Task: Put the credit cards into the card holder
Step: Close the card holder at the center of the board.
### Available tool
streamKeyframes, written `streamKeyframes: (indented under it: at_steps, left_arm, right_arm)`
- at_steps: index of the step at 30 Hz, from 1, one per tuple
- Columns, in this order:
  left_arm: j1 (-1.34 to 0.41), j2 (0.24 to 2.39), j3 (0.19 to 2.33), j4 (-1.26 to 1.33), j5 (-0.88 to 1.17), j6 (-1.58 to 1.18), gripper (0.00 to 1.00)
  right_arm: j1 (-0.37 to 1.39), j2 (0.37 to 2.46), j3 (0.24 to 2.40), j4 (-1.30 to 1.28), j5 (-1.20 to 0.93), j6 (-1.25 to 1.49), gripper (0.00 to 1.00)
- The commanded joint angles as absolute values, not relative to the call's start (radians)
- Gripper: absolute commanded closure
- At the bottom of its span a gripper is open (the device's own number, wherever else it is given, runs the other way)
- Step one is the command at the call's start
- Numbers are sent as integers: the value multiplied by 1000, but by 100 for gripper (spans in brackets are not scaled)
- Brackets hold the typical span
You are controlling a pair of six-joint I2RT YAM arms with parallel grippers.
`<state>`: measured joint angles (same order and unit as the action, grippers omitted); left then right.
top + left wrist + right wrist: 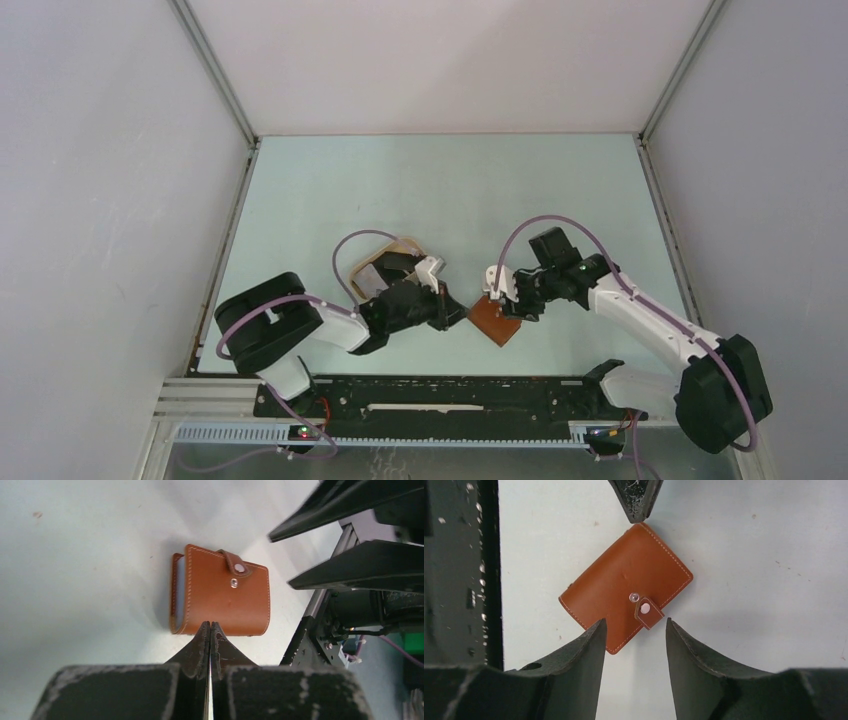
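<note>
Pinched shut, my matte black left fingers (197, 650) meet the edge of the smooth reddish-brown leather card holder (225, 600), white-stitched, rectangular, mid-frame on the pale tabletop (90, 580); my right fingers (584, 655) are half open.

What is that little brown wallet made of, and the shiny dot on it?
The card holder looks like smooth reddish-brown leather, or maybe imitation leather. It has a soft sheen and pale stitching along its edges. The round snap stud looks like polished metal, since it glints silver.
</note>
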<state>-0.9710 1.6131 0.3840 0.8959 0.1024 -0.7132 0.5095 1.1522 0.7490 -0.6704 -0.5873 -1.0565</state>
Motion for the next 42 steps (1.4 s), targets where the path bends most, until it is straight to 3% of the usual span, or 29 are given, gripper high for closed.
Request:
streamKeyframes:
  at_steps: [1, 6, 15, 27, 42]
  left_arm:
    - [-1019, 1566, 470, 856, 50, -561, 98]
    - [-1032, 1590, 493, 859, 48, -507, 95]
    - [-1064, 1696, 569, 873, 81, -525, 95]
    - [-1065, 1753, 592, 838, 50, -532, 98]
    - [-1065, 1776, 594, 836, 47, -538, 100]
  right_arm:
    - [488, 1173, 727, -593, -594, -1247, 45]
    - [489, 1225, 727, -575, -592, -1275, 48]
    - [522, 1256, 727, -633, -608, -1291, 62]
    - [546, 1289, 727, -611, -553, -1236, 61]
    - [543, 1312, 743, -632, -535, -1219, 80]
